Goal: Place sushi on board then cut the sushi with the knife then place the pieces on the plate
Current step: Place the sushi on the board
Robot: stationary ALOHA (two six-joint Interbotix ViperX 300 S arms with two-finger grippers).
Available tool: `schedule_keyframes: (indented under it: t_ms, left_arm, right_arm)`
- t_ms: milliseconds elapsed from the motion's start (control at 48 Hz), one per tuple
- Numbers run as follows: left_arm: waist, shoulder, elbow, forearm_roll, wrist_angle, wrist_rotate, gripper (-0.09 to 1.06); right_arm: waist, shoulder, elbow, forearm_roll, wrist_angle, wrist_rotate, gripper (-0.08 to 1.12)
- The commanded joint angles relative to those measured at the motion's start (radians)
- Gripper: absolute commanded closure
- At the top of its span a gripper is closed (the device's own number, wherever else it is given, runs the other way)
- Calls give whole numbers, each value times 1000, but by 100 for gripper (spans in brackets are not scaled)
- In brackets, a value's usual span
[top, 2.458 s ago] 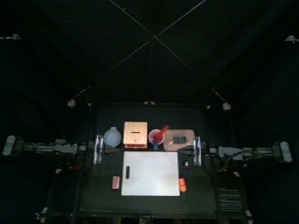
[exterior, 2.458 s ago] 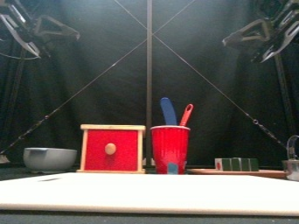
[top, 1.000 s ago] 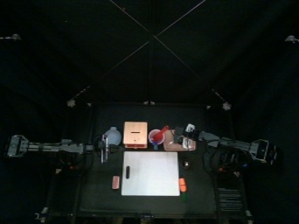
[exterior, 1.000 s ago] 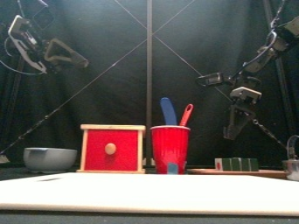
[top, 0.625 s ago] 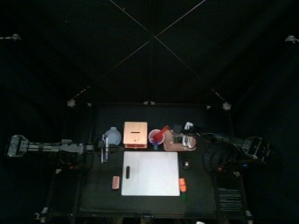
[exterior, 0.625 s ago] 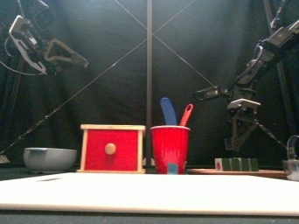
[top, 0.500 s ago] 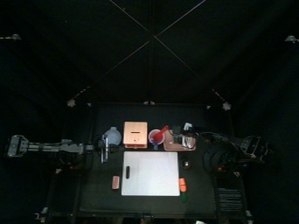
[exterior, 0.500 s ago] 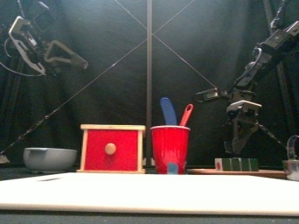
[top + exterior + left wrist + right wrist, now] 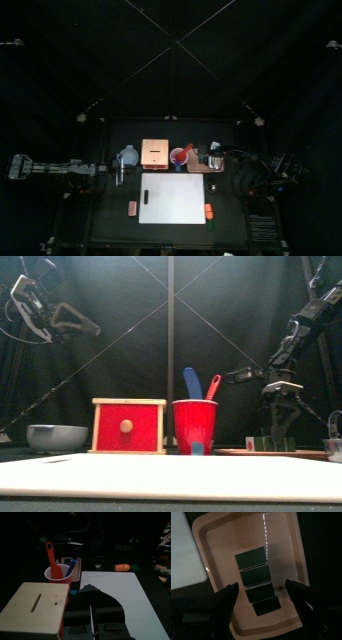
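From the front we see the right gripper (image 9: 278,431) hanging just above the sushi roll (image 9: 257,443) on the pink tray (image 9: 234,452), but not how its jaws stand. The right wrist view settles that: jaws apart, one on either side of the row of four dark blocks. The white board (image 9: 174,198) lies in front of the red cup (image 9: 195,426), which holds the blue knife (image 9: 191,383) and red knife (image 9: 213,387). The left gripper (image 9: 118,172) rests at the table's left, near the bowl (image 9: 128,156) — its jaws closed. Its wrist view and the top view show the slotted top of the wooden box (image 9: 37,609).
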Motion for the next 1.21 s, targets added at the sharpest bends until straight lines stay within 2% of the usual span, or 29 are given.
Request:
schedule_keyframes:
  t_ms: [21,333,479,646,771,979,1208]
  left_arm:
    - [3,2,-12,0,-9,-2,100]
    - [3,2,-11,-5,-8,-3,100]
    - [3,2,-8,-9,-9,-3,100]
    - [3,2,-3,-20,-9,-3,100]
    - [3,2,-2,-21,-8,-3,100]
    - [3,2,0,-23,-9,-3,100]
    - [3,2,0,-23,-8,-3,100]
  right_arm:
    - [2,-3,-6,2,-20,-2,3]
    - [3,28,-6,-5,-43,-2,8]
    - [3,41,-9,3,-44,-2,21]
    - [5,43,-12,12,-32,3,43]
    - [5,14,-17,26,5,20,53]
    - [8,-80,-14,75,69,106,53]
    - [67,-201,5,71,101,301,53]
